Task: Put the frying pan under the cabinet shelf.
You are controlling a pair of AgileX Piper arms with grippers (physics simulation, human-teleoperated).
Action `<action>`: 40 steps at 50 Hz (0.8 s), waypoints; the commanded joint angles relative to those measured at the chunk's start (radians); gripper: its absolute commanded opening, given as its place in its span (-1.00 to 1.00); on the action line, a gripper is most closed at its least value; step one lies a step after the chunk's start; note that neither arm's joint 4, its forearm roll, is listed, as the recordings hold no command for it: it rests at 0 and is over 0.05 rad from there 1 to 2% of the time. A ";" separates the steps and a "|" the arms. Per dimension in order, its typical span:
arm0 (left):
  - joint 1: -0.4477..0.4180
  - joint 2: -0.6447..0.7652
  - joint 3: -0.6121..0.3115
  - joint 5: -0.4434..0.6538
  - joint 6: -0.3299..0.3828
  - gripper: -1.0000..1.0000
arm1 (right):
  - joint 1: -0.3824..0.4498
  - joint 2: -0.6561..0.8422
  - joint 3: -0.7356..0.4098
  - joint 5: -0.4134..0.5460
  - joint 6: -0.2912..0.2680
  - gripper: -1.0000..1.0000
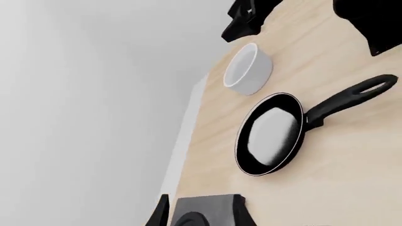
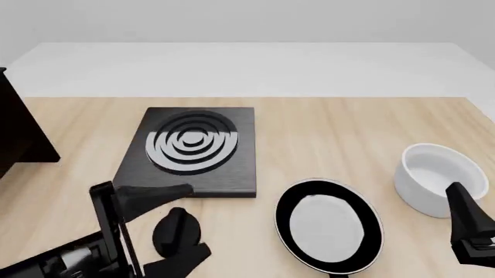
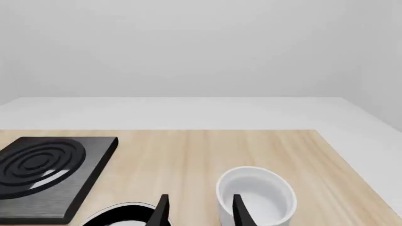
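The frying pan (image 2: 328,227), black with a pale grey inside, lies flat on the wooden table at the front, right of centre. Its handle points toward the near edge. In the left wrist view the pan (image 1: 270,134) and its handle show whole. The cabinet shelf (image 2: 22,130) is a dark panel at the far left, only partly seen. My left gripper (image 2: 171,225) is open low at the front left, well left of the pan. My right gripper (image 3: 199,214) is open and empty, hovering at the front right.
A flat black stove plate (image 2: 193,150) with grey rings lies at centre left. A deep white bowl (image 2: 439,176) stands right of the pan. A small black knob (image 2: 176,227) shows between my left fingers; its height I cannot tell. The table ends behind the stove.
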State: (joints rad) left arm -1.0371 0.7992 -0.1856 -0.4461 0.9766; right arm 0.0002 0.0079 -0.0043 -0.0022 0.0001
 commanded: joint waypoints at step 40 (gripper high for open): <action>-0.210 0.376 0.027 -0.259 0.232 1.00 | 0.000 0.000 0.000 0.000 0.000 1.00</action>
State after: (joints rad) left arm -1.2155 1.1243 -0.1620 -0.6748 1.1805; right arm 0.0002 0.0078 -0.0043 -0.0022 0.0000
